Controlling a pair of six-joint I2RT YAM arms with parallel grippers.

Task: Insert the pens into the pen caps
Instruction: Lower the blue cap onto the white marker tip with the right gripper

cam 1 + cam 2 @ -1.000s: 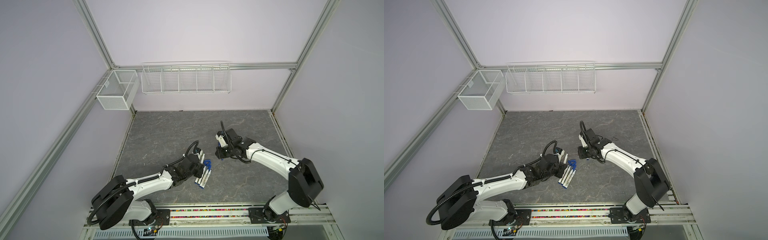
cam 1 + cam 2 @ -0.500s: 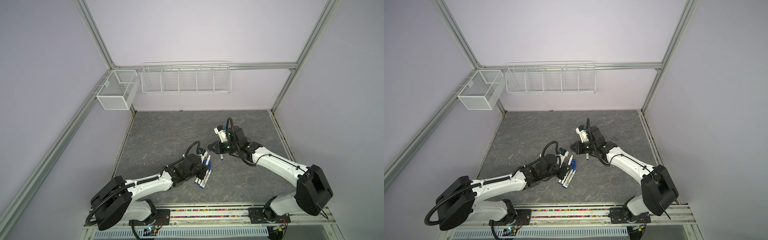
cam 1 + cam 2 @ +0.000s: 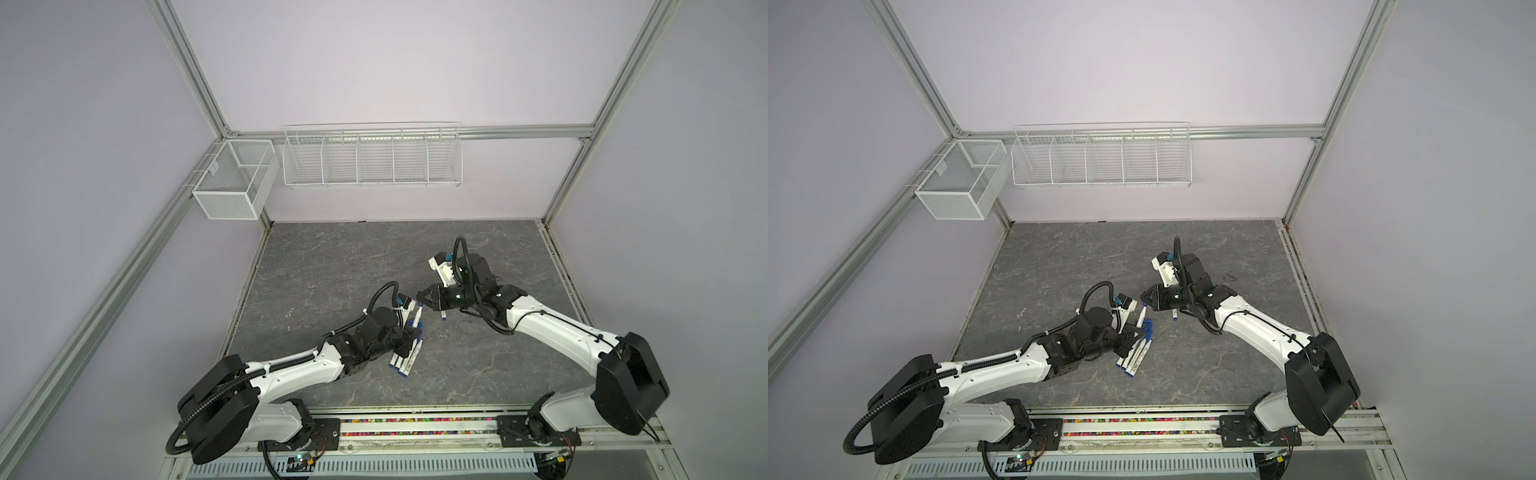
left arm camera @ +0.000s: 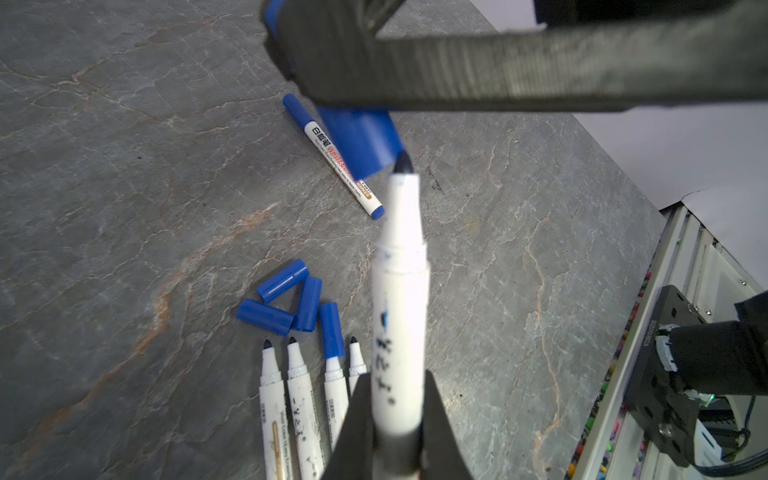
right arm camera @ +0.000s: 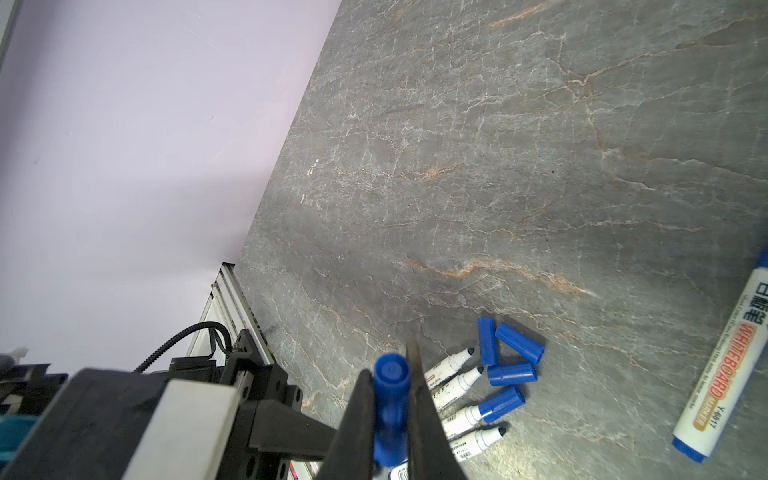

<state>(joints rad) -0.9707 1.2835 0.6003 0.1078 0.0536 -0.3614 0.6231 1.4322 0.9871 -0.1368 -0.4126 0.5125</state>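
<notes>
Left wrist view: the left gripper (image 4: 398,399) is clamped on the barrel of an uncapped pen (image 4: 400,299). Its fingers (image 4: 357,428) press on either side, and the pen juts out beyond them with its dark nib leading. That nib sits right at the open mouth of a blue cap (image 4: 361,141) — touching the rim or just short of it, I cannot tell which. The cap is pinched in the right gripper (image 5: 388,372), whose jaws are closed on its sides, with its closed end facing the right wrist camera.

Below both, on the grey marbled table (image 4: 124,166), four more pens (image 4: 299,390) lie side by side, nibs toward a cluster of three loose caps (image 4: 282,281). A fourth cap (image 4: 331,328) lies in line with one pen's nib, apparently over it. Apart from this group lies a capped pen (image 4: 318,135) — alone, label up.

Both top views show the two grippers tip to tip near the table's middle, the left arm reaching from the near left and the right arm from the near right.
</notes>
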